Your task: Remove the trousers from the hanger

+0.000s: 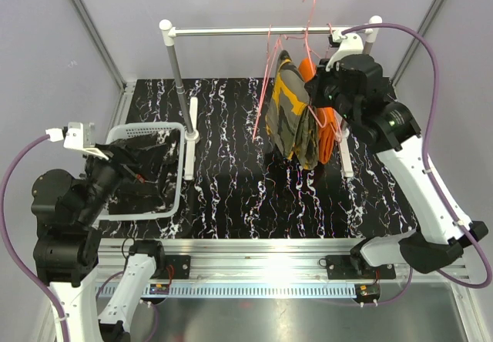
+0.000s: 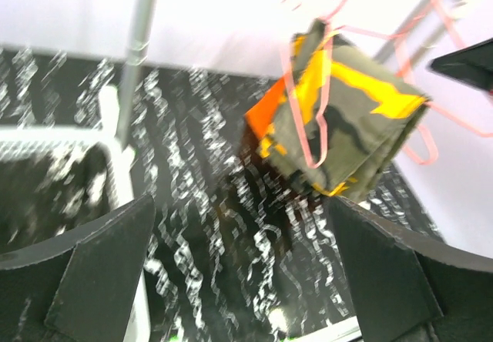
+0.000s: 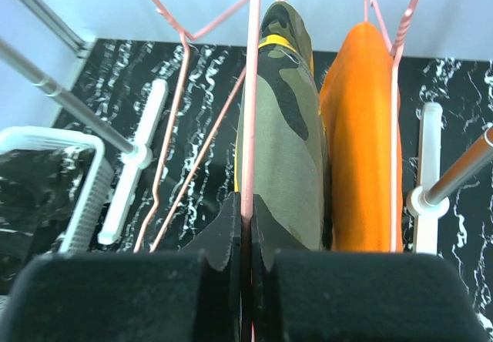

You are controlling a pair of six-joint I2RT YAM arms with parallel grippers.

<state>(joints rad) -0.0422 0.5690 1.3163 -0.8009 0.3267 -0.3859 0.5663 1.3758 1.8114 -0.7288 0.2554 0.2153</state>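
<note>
**Current Arm and Load Positions**

1. Left side. The left arm (image 1: 73, 203) sits over the white basket (image 1: 183, 145). The basket stands on the black marbled counter (image 1: 231, 188) and contains dark cloth (image 1: 150, 176). The left jaws are released: both fingers (image 2: 96, 276) stand wide apart with nothing between them, well apart from the hanging load.

2. Centre. The rack rail (image 1: 246, 30) spans two upright posts. Other pink hangers (image 1: 267, 80) hang from it just left of the load.

3. Load. The camouflage trousers (image 1: 291, 115) hang folded on a hanger lifted off the rail, right of centre. An orange garment (image 1: 330, 119) hangs just beside them on the right.

4. Right side. The right arm (image 1: 400, 134) reaches up to the load. The right jaws are clenched on a pink hanger wire (image 3: 248, 88) that runs straight down the near face of the trousers. The right arm's fingers (image 3: 223, 234) press on it from both sides. This wire belongs to the hanger carrying the trousers.
</note>
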